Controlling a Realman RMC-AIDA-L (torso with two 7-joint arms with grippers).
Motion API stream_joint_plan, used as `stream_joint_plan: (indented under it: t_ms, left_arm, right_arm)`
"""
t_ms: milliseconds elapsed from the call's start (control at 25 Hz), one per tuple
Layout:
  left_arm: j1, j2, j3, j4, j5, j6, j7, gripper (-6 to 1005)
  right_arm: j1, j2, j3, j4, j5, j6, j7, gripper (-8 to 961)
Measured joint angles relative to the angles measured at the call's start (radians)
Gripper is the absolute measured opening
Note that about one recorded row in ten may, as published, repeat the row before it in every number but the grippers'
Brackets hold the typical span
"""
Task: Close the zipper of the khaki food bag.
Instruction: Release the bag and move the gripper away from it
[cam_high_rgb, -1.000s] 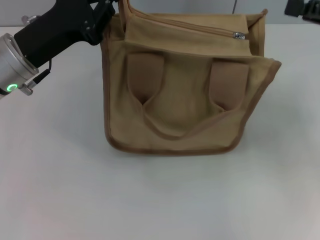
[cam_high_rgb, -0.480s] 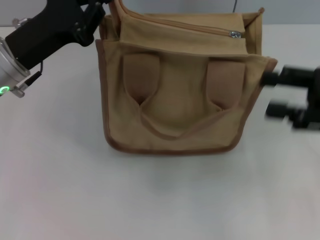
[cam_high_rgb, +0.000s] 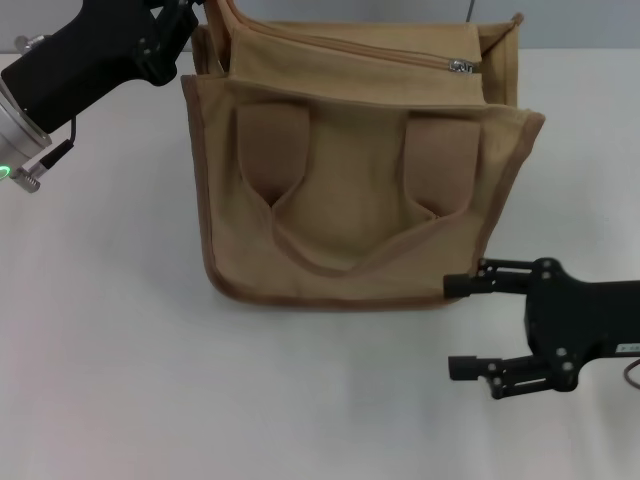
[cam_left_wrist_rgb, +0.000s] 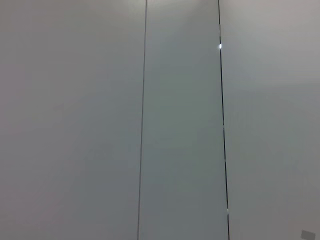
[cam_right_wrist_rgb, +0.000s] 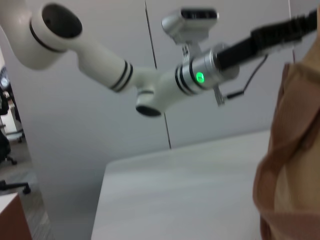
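Khaki food bag (cam_high_rgb: 350, 190) upright mid-tabletop (cam_high_rgb: 120, 350). Zipper (cam_high_rgb: 350, 48) pull tab (cam_high_rgb: 462, 67) at 1 o'clock end; not yet gripped. Left tool (cam_high_rgb: 185, 20) at bag's 11 o'clock corner, grip unclear. Right tool (cam_high_rgb: 462, 325) at 5 o'clock, spread wide, empty.

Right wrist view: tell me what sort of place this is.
Probably a robot lab or test room in an office. A plain white table stands against bare grey wall panels, with office chairs off to the side and only the khaki food bag on it.

Khaki food bag (cam_high_rgb: 360, 190) upright between left claw (cam_high_rgb: 195, 15) and spread-fingered right claw (cam_high_rgb: 460, 325).
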Motion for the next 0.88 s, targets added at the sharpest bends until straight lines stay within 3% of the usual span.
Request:
stream_joint_plan:
  t_ms: [520, 680, 840, 880]
  left_arm:
    - [0.02, -0.005, -0.006, 0.001, -0.009, -0.014, -0.018, 82]
    - [0.047, 0.004, 0.029, 0.057, 0.001, -0.021, -0.108, 83]
    - [0.075, 0.012, 0.085, 0.134, 0.005, -0.016, -0.196, 200]
    - [0.1, 0.024, 0.123, 0.183, 0.006, -0.01, -0.258, 229]
  right_arm:
    - [0.009, 0.002, 0.0, 0.01, -0.008, 0.025, -0.014, 823]
    - [0.013, 0.003, 0.0, 0.01, -0.007, 0.032, -0.017, 823]
    - [0.018, 0.004, 0.0, 0.012, -0.007, 0.034, -0.017, 823]
    - [0.022, 0.005, 0.0, 0.015, -0.007, 0.035, -0.017, 823]
